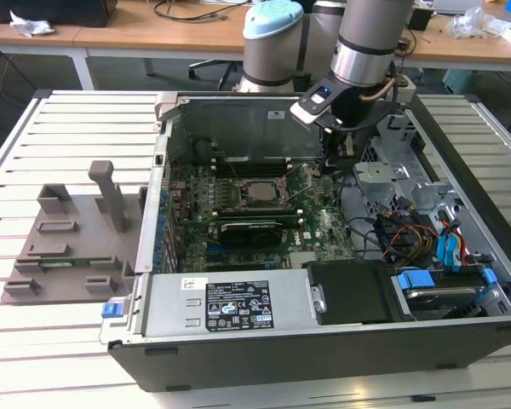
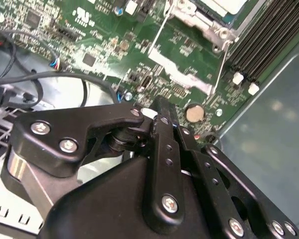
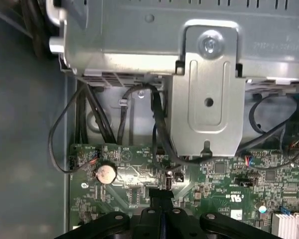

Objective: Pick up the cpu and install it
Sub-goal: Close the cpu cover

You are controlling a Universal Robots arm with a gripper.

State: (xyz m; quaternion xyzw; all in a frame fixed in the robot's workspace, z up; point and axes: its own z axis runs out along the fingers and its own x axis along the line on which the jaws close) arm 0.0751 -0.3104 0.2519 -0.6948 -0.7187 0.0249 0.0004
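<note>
Well toward the exterior view's left of your claw (image 2: 159,107), the grey holder tray (image 1: 64,243) sits on the counter (image 1: 68,128). Nearer on that side, the cpu (image 1: 255,191) lies in the motherboard socket (image 1: 226,192), apart from the claw. Your claw hangs just above the motherboard (image 2: 114,50), fingers together, gripping nothing.

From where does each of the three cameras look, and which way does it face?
Exterior view: off the arm, raised, looking down into the open computer case; the arm reaches in.
Second wrist view: on the wrist, looking along the end effector onto the motherboard.
First wrist view: on the wrist, looking past the end effector at a metal bracket and the motherboard.
Shared: both wrist views show the coin cell battery.
</note>
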